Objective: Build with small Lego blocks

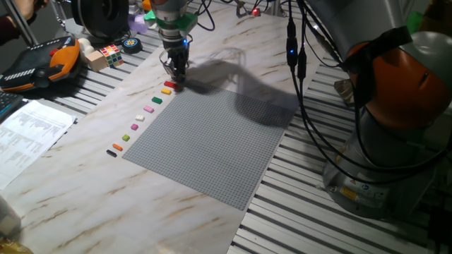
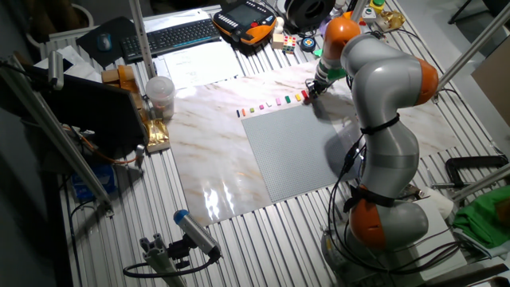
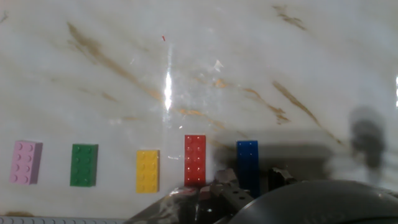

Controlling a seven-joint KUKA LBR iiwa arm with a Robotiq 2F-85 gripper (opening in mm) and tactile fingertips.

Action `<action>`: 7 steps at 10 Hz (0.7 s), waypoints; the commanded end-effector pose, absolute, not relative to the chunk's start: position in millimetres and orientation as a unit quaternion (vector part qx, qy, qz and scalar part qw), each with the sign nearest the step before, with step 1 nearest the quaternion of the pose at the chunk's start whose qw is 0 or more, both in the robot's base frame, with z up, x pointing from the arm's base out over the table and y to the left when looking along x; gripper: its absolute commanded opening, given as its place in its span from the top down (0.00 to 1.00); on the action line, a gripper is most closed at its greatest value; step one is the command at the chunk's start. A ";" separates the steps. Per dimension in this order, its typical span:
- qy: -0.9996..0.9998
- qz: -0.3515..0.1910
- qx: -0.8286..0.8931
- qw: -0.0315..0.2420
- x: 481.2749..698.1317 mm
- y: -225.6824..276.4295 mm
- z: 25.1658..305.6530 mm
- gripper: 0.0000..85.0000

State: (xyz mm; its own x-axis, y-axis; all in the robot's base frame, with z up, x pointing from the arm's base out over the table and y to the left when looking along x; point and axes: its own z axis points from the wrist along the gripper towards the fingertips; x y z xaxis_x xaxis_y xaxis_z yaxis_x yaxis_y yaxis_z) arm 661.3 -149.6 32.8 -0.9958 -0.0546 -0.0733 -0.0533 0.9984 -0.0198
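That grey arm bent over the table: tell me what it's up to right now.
The arm's gripper is lowered to the marble tabletop at the far end of a row of tiny flat plastic bricks beside the large grey studded baseplate. In the hand view the jaws sit at the small blue brick, next to the red, yellow, green and pink bricks. It is not gripped yet. No brick shows on the baseplate.

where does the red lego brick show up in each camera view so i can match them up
One fixed view: the red brick lies at the far end of the brick row, just under the gripper.
The other fixed view: a red speck at the right end of the row, beside the baseplate's far corner.
Hand view: low centre, between the yellow brick and the blue brick.
Shared landmark: the yellow brick next to it in the row.
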 end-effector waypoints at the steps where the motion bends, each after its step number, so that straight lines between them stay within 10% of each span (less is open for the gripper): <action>1: 0.999 -0.007 -0.028 0.038 661.9 -149.4 30.9 0.58; 7: 0.999 -0.012 -0.028 0.045 664.4 -151.3 24.9 0.59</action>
